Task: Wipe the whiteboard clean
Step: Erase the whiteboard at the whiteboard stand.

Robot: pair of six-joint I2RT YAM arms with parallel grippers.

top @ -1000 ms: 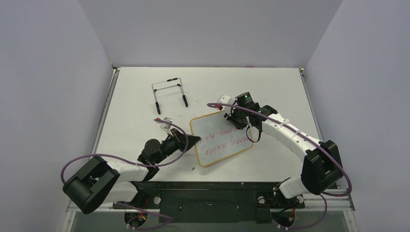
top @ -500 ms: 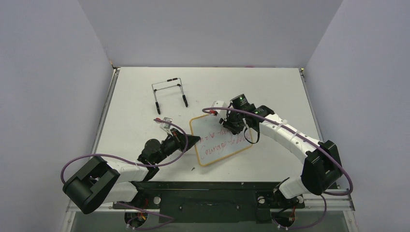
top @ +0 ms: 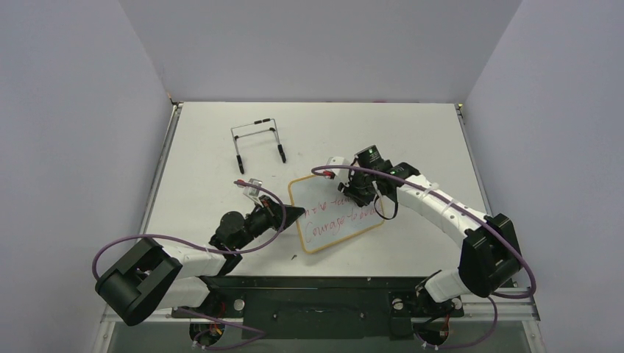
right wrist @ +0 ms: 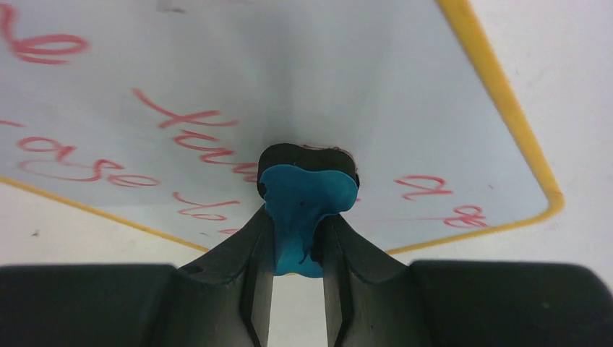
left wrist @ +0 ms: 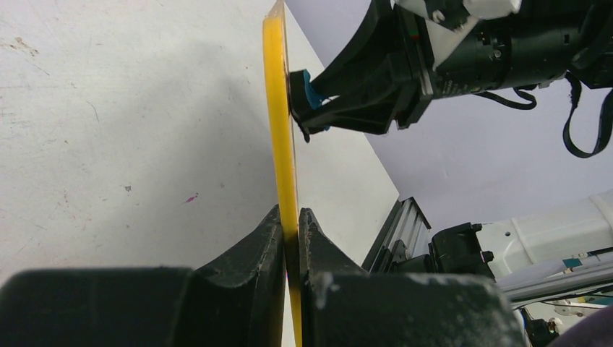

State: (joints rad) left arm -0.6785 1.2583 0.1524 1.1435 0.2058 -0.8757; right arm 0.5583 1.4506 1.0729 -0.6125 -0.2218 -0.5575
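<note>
The whiteboard (top: 337, 215) is held up near the middle of the counter (top: 419, 140), turned slightly, its long sides facing near and far. It is a white panel with rounded corners and a thin yellow frame, and it carries 2 lines of red handwriting. In the right wrist view the whiteboard (right wrist: 303, 79) fills most of the picture, with red script on either side of the tool. The left wrist view shows it edge-on, as a narrow yellow strip (left wrist: 279, 116).

A small blue eraser (right wrist: 305, 210) is pressed against the written face on the upper line of script, toward the board's far right part. The right jaws are closed on this eraser, 1 finger on each side of it. From the left wrist camera the eraser (left wrist: 312, 92) shows as a blue tip touching the board.

The left jaws are pinched tight on the board's left edge — the yellow frame runs straight down between the 2 black fingers. The board is lifted off the counter and tipped, not lying flat.

The left arm (top: 188, 259) reaches in from the near left and the right arm (top: 441, 209) curves in from the near right, each trailing a purple cable. A black wire stand (top: 257, 141) sits on the counter well apart — far and to the left.
</note>
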